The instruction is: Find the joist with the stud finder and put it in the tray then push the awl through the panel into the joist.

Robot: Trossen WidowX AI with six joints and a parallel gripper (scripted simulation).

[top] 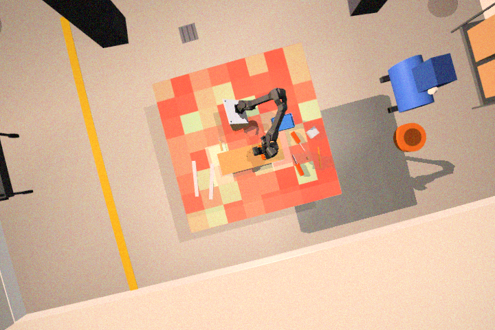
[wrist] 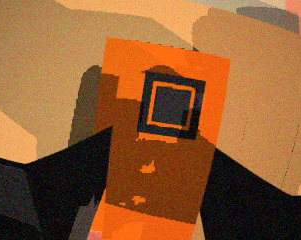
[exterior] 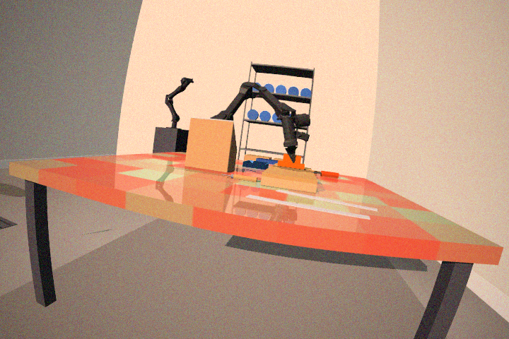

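Note:
The orange stud finder (wrist: 157, 167) (top: 259, 146) (exterior: 290, 161), with a dark square window, lies flat on the tan floor panel (top: 236, 163) (exterior: 289, 179) (wrist: 44, 67), near the panel's right end. My gripper (wrist: 156, 139) (top: 264, 152) (exterior: 291, 154) points straight down and is shut on the stud finder, one dark finger on each long side. The blue tray (top: 288, 120) (exterior: 256, 164) lies just behind the panel. Two orange-handled tools (top: 295, 137) (top: 298, 168) lie right of the panel; I cannot tell which is the awl.
A tall tan box (exterior: 211, 143) stands on the table left of the arm. Two white strips (top: 194, 178) (exterior: 307, 206) lie in front of the panel. A small white piece (top: 313, 132) and a thin orange stick (top: 318, 157) lie at the right.

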